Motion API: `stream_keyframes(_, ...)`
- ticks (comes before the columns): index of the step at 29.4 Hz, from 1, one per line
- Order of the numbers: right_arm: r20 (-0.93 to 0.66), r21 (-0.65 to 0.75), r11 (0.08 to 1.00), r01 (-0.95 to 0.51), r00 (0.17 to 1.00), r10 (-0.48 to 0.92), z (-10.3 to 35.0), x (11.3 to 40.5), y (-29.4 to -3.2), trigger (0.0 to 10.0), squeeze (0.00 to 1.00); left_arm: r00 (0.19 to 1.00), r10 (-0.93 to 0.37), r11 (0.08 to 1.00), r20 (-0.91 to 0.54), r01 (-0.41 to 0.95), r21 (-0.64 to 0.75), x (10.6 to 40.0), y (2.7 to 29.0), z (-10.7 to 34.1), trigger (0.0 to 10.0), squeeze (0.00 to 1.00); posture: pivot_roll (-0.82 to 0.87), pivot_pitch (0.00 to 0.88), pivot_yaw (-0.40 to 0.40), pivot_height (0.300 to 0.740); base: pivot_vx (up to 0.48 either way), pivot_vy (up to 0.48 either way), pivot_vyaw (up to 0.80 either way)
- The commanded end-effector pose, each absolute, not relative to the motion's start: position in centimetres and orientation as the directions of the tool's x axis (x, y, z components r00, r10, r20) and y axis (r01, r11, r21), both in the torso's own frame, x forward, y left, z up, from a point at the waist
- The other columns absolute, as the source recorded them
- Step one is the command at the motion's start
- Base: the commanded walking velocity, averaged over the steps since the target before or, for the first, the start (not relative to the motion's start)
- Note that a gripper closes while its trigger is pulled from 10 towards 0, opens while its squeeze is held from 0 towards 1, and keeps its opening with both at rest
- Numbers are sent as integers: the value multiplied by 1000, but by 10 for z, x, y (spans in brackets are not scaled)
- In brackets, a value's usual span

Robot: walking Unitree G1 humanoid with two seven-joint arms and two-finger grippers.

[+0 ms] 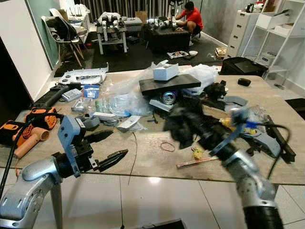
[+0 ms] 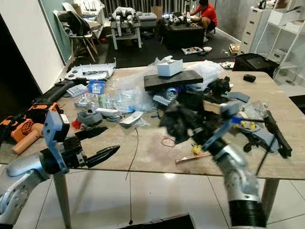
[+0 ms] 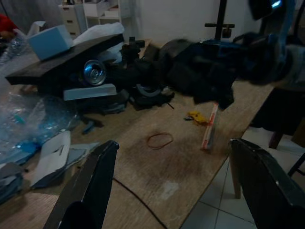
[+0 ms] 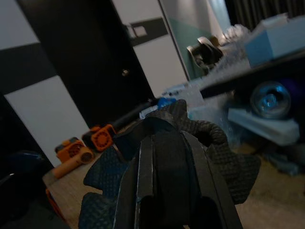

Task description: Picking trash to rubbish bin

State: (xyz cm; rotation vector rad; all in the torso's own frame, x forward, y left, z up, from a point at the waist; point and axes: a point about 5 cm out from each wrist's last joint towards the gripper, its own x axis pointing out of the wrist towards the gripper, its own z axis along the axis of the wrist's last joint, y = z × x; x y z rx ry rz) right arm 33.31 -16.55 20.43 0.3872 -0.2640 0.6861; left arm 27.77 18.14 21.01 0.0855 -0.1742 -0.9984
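My right gripper hangs blurred above the middle of the cluttered wooden table, shut on a crumpled black textured cloth that wraps its fingers. Past it lie a drink can under a black board, clear plastic bags, a rubber band, a yellow scrap and a thin stick. My left gripper is open at the table's front left edge, empty, its fingers pointing toward the rubber band.
An orange power tool lies at the table's left end and black parts and cables at its right. White shelves stand at the right. A person in a red shirt sits far back. Tiled floor lies below the front edge.
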Motion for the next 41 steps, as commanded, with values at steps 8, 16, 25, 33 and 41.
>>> stream_keyframes(8, 278, 310, 716, -626, 780, 561, 185, 336, -148, 10000, 0, 537, -839, 544, 86, 833, 105, 277, 171, 195, 10000, 0, -75, 100, 35, 740, -242, 0, 0)
stream_keyframes(16, 232, 342, 740, -578, 816, 530, 178, 345, -133, 10000, 0, 515, -854, 520, 78, 852, 60, 276, 154, 180, 10000, 0, -59, 102, 29, 740, -388, 0, 0)
stream_keyframes(25, 247, 363, 726, -584, 812, 530, 181, 348, -121, 10000, 0, 492, -867, 496, 84, 867, 41, 274, 142, 175, 10000, 0, -57, 101, 29, 740, -392, 0, 0)
stream_keyframes(33, 226, 351, 749, -562, 827, 515, 178, 350, -121, 10000, 0, 503, -857, 509, 115, 860, 33, 279, 138, 178, 10000, 0, -57, 104, 30, 740, 0, 0, -668)
stream_keyframes(41, 213, 345, 773, -533, 846, 488, 177, 352, -124, 10000, 0, 492, -863, 498, 113, 867, 29, 278, 129, 174, 10000, 0, -53, 106, 32, 740, 0, 0, -800)
